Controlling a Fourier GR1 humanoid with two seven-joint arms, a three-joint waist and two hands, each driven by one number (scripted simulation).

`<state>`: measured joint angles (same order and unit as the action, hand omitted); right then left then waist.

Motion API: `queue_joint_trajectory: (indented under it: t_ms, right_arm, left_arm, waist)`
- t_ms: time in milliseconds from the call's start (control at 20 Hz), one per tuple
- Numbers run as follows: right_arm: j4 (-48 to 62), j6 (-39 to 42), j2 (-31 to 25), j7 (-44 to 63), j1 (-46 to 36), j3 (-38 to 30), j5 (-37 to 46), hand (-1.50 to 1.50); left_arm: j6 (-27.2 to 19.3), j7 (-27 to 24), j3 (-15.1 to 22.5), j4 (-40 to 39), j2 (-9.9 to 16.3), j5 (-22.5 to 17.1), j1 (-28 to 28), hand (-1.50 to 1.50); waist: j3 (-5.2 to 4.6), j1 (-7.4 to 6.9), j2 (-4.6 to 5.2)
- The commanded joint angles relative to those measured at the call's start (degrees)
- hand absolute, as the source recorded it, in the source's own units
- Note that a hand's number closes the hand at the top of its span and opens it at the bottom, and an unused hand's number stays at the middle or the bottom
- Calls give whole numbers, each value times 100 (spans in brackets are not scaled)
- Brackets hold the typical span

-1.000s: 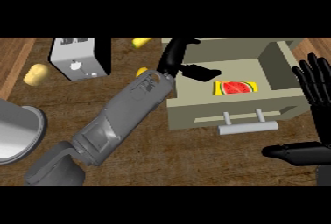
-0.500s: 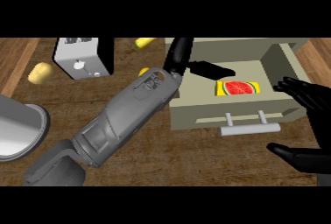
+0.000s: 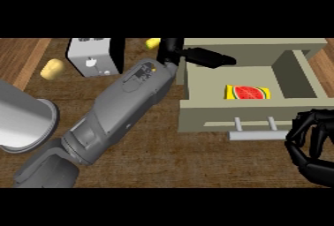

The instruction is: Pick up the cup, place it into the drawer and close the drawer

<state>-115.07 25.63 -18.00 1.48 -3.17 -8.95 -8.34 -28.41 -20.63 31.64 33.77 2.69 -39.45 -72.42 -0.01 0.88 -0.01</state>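
The beige drawer (image 3: 195, 117) stands pulled out, with a yellow watermelon-print box (image 3: 248, 92) lying inside. My left hand (image 3: 199, 55) reaches over the drawer's back left corner with straight fingers and holds nothing. My right hand (image 3: 312, 141) is at the lower right, fingers curled, just beside the right end of the drawer's bar handle (image 3: 251, 134); I cannot tell whether it touches the handle. The only cup-like thing is a large grey cylindrical vessel (image 3: 23, 119) at the left edge, far from both hands.
A white toaster (image 3: 91, 59) stands at the back left, with a yellowish lump (image 3: 52, 69) to its left. Another yellow item (image 3: 152, 43) peeks out behind my left hand. My grey left forearm (image 3: 117, 114) crosses the wooden counter (image 3: 183, 159) diagonally.
My right hand has come down from the right edge, where it was open, and curled its fingers beside the drawer handle. The left hand has shifted slightly over the drawer.
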Motion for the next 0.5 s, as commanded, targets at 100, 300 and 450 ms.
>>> queue_joint_trajectory:
  t_ms: [100, 300, 450]
  right_arm:
    - [-403, -165, -72, 291, 66, 349, 971, 150]
    - [-57, -308, -9, -47, 304, 482, 1702, 150]
    - [-146, -707, 303, 120, 262, 919, 2320, 150]
  left_arm:
    - [167, 269, -273, 616, 560, 45, 368, -150]
    - [-14, 645, -168, 1830, 956, 99, 1081, -150]
    - [159, 654, -332, 2310, 1389, 62, 1667, -150]
  waist:
    - [-3, -128, -22]
    - [0, -264, -67]
    - [-2, -253, -52]
